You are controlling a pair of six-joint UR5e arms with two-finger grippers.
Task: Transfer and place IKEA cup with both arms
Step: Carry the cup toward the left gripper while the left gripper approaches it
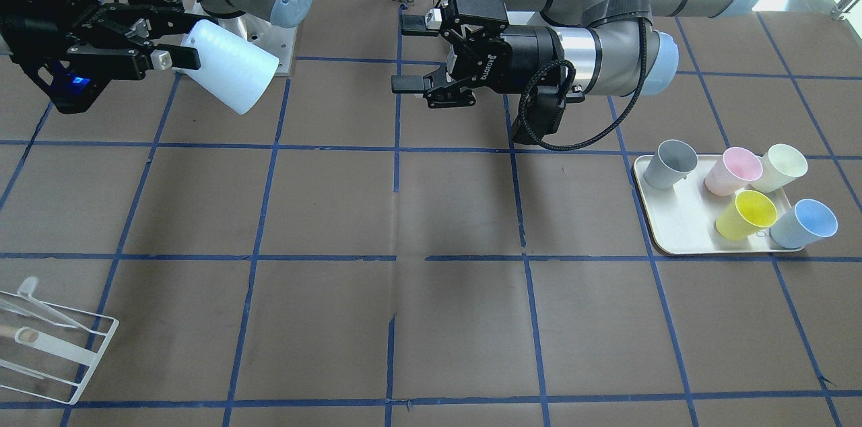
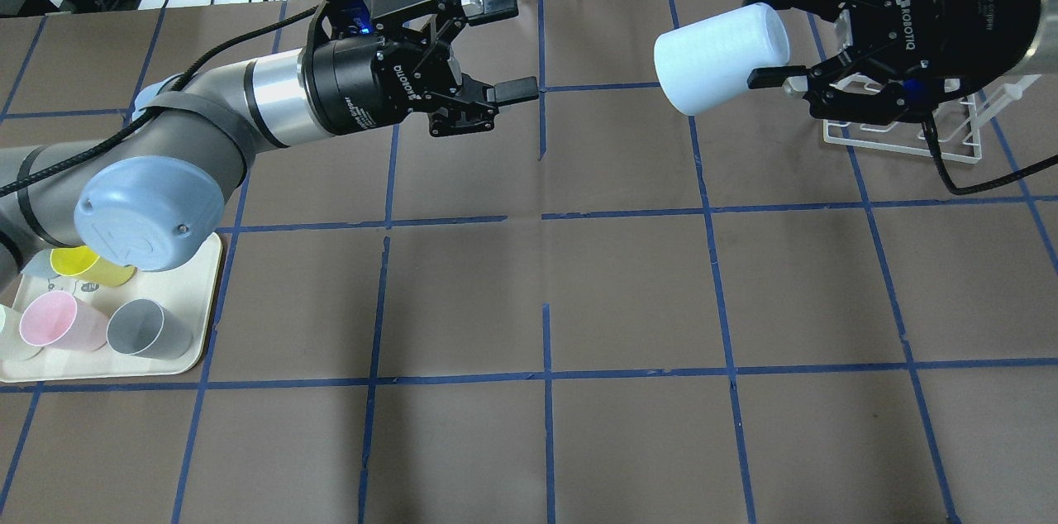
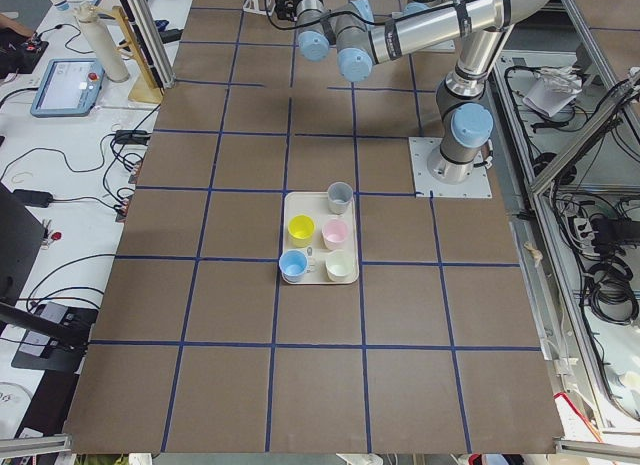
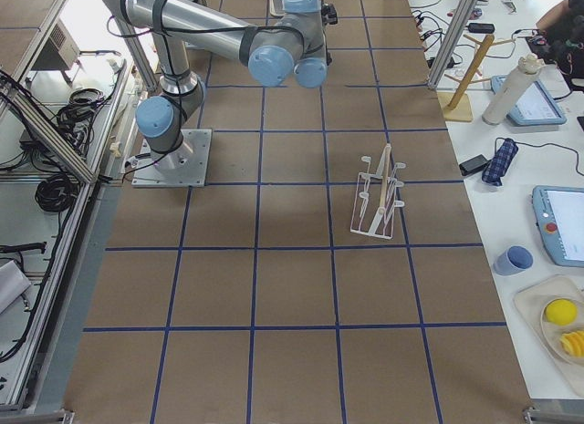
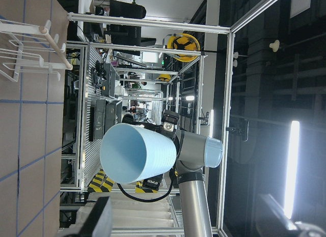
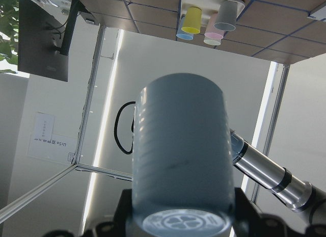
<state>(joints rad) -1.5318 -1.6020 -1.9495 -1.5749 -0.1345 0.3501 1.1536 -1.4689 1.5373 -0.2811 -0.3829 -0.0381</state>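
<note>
right claw (image 2: 767, 38) clenched on the cup (image 2: 717, 57), fingers on its base end; cup is held sideways in the air, mouth pointing at the left claw (image 2: 506, 49); left claw is released, fingers spread wide, nothing between them, facing the cup and well apart from it; white rack (image 2: 901, 142) on the table under the right claw; tray (image 1: 680, 218) with five cups sits back behind the left claw, beside its arm

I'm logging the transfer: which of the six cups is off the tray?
The pale-blue IKEA cup, held sideways by the right gripper; the grey cup, pink cup, cream cup, yellow cup and second blue cup sit on the tray.
</note>
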